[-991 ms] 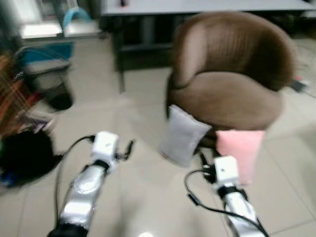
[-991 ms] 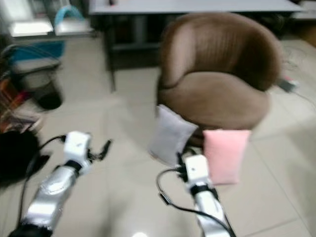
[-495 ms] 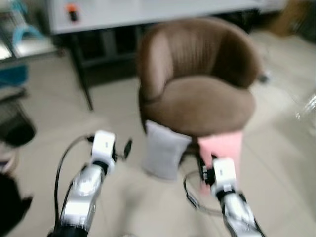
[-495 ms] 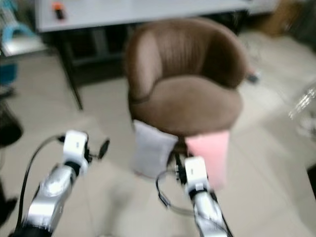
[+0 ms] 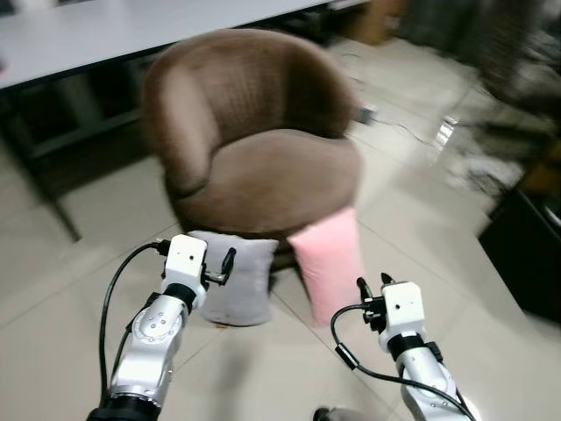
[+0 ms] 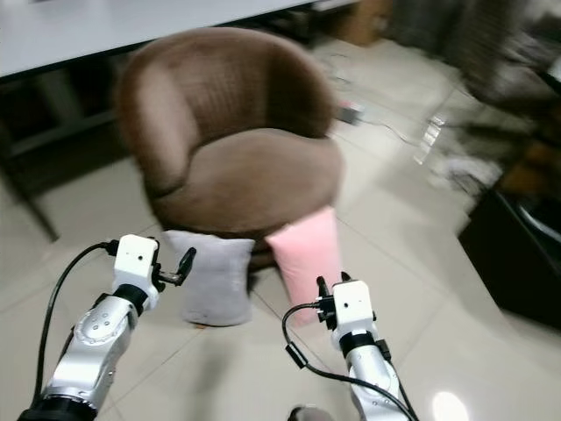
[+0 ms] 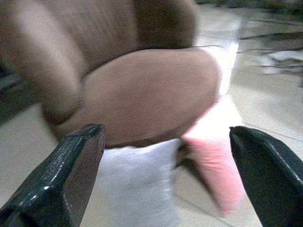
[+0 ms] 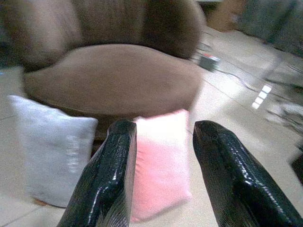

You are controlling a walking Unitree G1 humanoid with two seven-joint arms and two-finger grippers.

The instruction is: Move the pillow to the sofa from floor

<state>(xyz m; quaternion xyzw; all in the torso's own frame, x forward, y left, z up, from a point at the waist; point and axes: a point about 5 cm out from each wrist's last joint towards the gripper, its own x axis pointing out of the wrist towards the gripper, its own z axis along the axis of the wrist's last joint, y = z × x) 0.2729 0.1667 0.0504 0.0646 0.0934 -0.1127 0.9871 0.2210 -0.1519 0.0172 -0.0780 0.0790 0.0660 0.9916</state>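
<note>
Approach step: both pillows, soft grey square pillow [image 5: 232, 285] and pink pillow [image 5: 329, 259], lean on the floor against the brown round-backed sofa chair [image 5: 254, 140]; left gripper [image 7: 161, 175] fingers wide apart, right gripper [image 8: 163, 175] slightly apart, both empty; next likely stoop and grasp one.

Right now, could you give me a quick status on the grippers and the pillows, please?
Left gripper open, right gripper open, both short of the pillows. Grey pillow and pink pillow on the floor, leaning on the brown sofa. Nothing between.

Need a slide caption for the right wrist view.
Right claw open, aimed at the pink pillow leaning against the brown sofa, grey pillow beside it.
</note>
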